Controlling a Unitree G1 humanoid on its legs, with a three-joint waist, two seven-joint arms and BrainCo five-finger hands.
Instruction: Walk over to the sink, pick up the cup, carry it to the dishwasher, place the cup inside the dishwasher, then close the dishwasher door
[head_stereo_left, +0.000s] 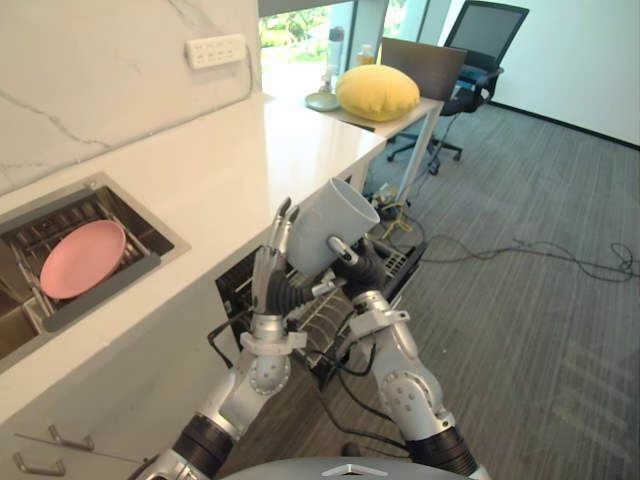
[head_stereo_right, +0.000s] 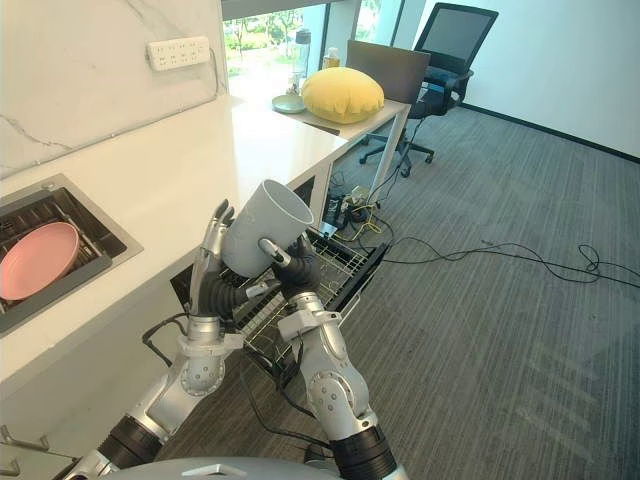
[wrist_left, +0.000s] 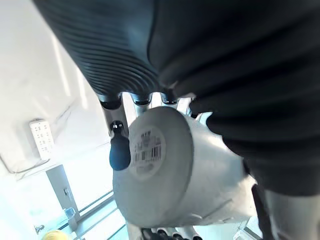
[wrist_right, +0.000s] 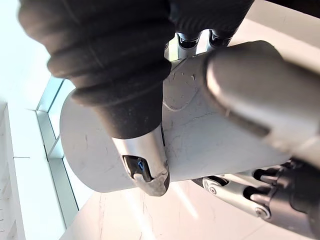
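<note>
1. White-grey ceramic is seen in the cup (head_stereo_left: 335, 235), which is held up between both hands, over the pulled-out dishwasher rack (head_stereo_right: 335, 262) beside the counter (head_stereo_left: 250, 170).
2. The right hand (head_stereo_left: 365, 272) is clamped on the cup: its thumb is curled across the wall and its fingers are wrapped round the far side.
3. The left hand (head_stereo_left: 272, 288) is laid flat against the cup's left side, fingers straight and thumb tip touching near the base. The cup is steadied by it, not gripped.
4. The cup's long axis is tilted, with the base down towards the wrists and the mouth up and away from the robot.
5. The rack lies just below and slightly ahead of the cup. The lowering is therefore judged to fall to the right hand.
</note>
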